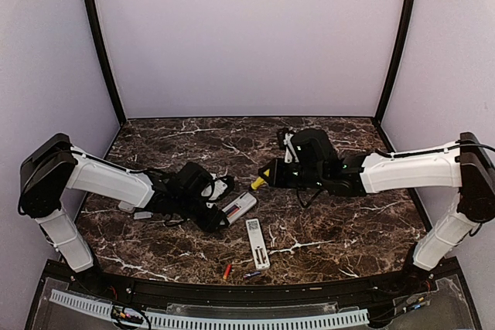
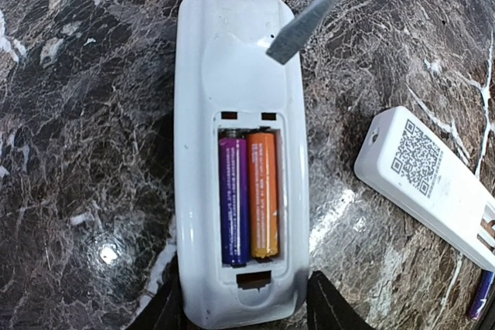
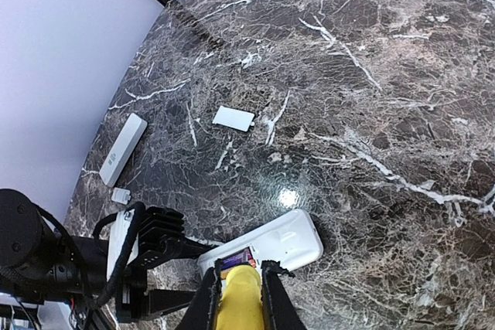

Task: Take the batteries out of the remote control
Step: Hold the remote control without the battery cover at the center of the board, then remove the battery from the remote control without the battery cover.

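The white remote control (image 2: 232, 98) lies back-up on the marble with its compartment open. Inside sit two batteries side by side, a purple one (image 2: 233, 199) and an orange one (image 2: 263, 195). My left gripper (image 2: 247, 311) is shut on the remote's near end, a black finger (image 2: 329, 307) against each side. My right gripper (image 3: 240, 295) is shut on the yellow-handled screwdriver (image 3: 241, 307). The screwdriver's flat tip (image 2: 298, 36) is over the remote's back, just beyond the compartment. Two loose batteries, orange-red (image 1: 227, 271) and blue (image 1: 251, 274), lie near the table's front edge.
A second white remote (image 1: 257, 243) lies just right of the held one, with a QR label (image 2: 418, 158). A white cover plate (image 3: 233, 118) lies farther out. A third remote (image 3: 122, 148) and a small white piece (image 3: 121, 195) lie by the left arm.
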Available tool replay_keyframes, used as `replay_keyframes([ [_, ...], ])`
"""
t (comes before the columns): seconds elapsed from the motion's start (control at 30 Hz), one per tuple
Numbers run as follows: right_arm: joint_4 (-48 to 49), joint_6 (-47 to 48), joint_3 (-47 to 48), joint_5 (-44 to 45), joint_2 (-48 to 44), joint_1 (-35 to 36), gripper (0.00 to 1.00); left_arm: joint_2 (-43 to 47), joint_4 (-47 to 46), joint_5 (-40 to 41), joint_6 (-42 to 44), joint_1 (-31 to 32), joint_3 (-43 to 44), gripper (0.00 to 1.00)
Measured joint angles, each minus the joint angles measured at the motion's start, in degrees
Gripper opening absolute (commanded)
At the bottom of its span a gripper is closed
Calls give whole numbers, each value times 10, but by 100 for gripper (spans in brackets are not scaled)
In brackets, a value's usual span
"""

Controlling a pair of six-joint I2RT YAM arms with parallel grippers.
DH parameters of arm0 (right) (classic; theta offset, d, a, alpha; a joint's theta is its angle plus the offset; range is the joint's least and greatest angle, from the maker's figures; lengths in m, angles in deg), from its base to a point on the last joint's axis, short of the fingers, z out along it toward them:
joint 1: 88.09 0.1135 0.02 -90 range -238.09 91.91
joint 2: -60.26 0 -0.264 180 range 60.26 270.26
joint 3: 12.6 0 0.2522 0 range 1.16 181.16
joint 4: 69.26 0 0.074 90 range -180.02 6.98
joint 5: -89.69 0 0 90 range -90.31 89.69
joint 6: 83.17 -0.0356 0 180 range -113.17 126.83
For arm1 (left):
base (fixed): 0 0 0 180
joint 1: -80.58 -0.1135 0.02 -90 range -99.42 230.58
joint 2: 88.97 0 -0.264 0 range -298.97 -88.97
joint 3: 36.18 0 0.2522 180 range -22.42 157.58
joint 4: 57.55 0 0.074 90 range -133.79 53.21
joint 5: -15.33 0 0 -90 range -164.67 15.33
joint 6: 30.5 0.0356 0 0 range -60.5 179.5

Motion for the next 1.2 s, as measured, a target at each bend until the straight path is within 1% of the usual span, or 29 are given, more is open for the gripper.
replay_keyframes([
  [0.17, 7, 40, -11, -22, -2, -2, 0, 0, -13, -2, 6, 0, -5, 37],
  [0.47, -2, 85, 7, -19, 13, 6, 0, -1, -18, -2, 12, 1, -7, 36],
  [0.77, -7, 113, 27, -16, 47, 16, 0, -2, -21, -2, 16, 1, -7, 35],
  [1.2, -7, 121, 42, -14, 63, 16, 0, -3, -22, -2, 16, 2, -7, 34],
])
